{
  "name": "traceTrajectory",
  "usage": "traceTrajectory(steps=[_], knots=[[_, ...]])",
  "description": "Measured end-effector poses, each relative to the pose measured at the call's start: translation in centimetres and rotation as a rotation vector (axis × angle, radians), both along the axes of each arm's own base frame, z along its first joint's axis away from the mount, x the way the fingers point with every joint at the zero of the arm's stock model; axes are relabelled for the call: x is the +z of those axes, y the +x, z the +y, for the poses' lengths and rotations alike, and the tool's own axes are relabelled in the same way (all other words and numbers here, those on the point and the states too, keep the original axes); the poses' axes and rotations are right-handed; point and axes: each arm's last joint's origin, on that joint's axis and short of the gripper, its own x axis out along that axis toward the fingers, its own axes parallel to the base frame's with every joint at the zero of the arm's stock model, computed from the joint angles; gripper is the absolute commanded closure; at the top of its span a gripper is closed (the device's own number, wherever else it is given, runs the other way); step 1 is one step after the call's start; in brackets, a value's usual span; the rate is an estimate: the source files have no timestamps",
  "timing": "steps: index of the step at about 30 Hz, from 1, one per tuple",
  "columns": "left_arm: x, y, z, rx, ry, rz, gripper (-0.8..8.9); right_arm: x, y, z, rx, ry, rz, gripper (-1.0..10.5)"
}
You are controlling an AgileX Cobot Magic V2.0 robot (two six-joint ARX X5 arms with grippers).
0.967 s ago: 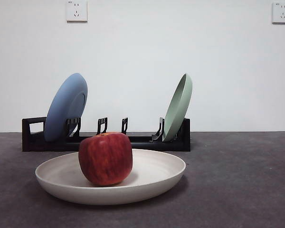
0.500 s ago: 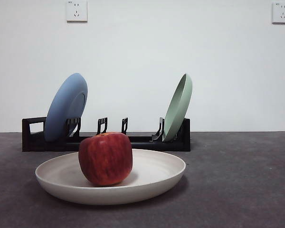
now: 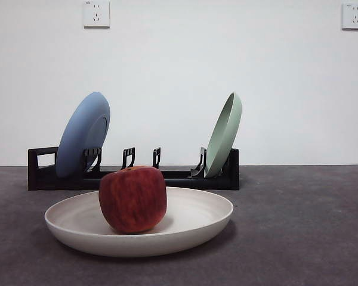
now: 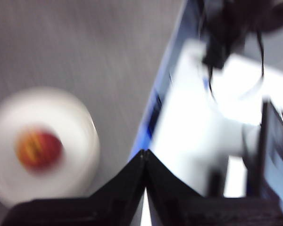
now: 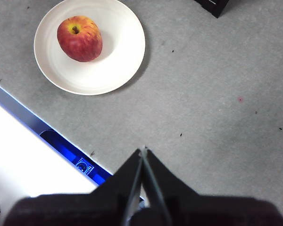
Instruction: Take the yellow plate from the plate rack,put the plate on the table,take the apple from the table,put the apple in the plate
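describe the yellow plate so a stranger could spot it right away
Start at the long black plastic plate rack by the wall. On the dark grey table before it lies the wide, shallow cream plate. Unlike the racked plates, it lies flat and holds a dark red apple.

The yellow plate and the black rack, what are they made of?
The yellow plate looks like matte plastic or some pressed fibre: a dull cream surface with no shine and faint ring marks. I cannot tell which. The plate rack looks like moulded black plastic, smooth with thin upright prongs.
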Motion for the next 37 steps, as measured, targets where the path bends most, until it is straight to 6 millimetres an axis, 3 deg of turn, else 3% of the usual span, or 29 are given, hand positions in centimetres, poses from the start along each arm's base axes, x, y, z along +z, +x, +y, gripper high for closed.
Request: traceTrajectory(steps=[4,8,13,18,24,26,37], knots=[[2.9,1.4,0.5,0.012,-0.221,-0.301,8.17,0.0,0.0,0.0,0.0,0.0,0.0,9.5],[5.2,3.3,2.4,0.097,-0.358,-0.525,8.17,0.0,0.0,0.0,0.0,0.0,0.0,9.5],[5.9,4.7,6.2,0.277,-0.339,-0.631,8.17,0.0,0.0,0.0,0.0,0.0,0.0,9.5],[5.0,3.7,9.3,0.495,-0.27,-0.713,8.17,0.0,0.0,0.0,0.0,0.0,0.0,9.5],[1.3,2.0,10.5,0.611,-0.242,-0.865,8.17,0.0,0.0,0.0,0.0,0.0,0.0,9.5],[-0.8,2.1,10.7,0.632,-0.245,-0.891,8.17,0.0,0.0,0.0,0.0,0.0,0.0,9.5],[-15.7,4.1,11.3,0.822,-0.285,-0.649,8.17,0.0,0.0,0.0,0.0,0.0,0.0,9.5]])
